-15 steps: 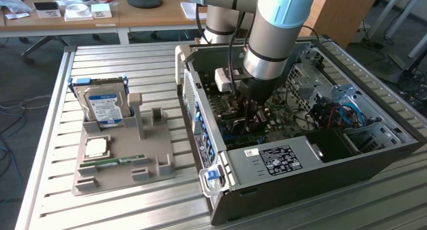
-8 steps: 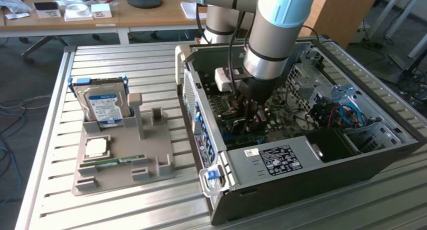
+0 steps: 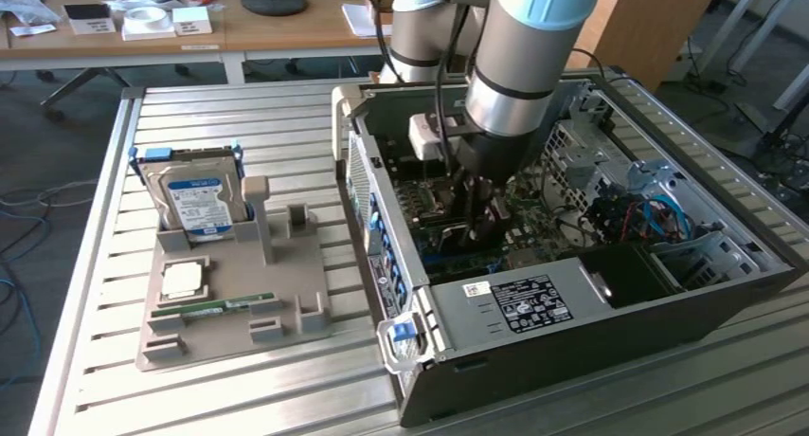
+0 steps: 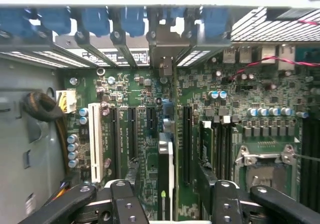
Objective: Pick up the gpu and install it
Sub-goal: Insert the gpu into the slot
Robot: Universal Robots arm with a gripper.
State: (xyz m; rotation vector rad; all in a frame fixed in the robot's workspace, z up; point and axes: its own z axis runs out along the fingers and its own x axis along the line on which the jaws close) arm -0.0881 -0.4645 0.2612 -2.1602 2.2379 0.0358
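The gpu [image 4: 166, 171] stands on edge among the expansion slots of the green motherboard [image 4: 130, 91], seen along its thin top. Its silver end bracket [image 4: 162, 51] sits at the case's rear slot openings. My gripper [image 4: 167, 204] hangs just above the card, open. One black finger [image 4: 132, 181] is on each side of the card, with a clear gap between each finger and the card, so nothing is held. In the exterior view my gripper [image 3: 475, 218] reaches down into the open computer case [image 3: 379, 218] over the motherboard.
A grey parts holder [image 3: 297, 294] lies on the slatted table at the exterior view's left, holding a silver hard drive [image 3: 196, 204], a CPU [image 3: 181, 281] and a RAM stick [image 3: 208, 308]. Inside the case are the power supply [image 3: 531, 294], the drive cages [image 3: 594, 142] and blue cables [image 3: 657, 213].
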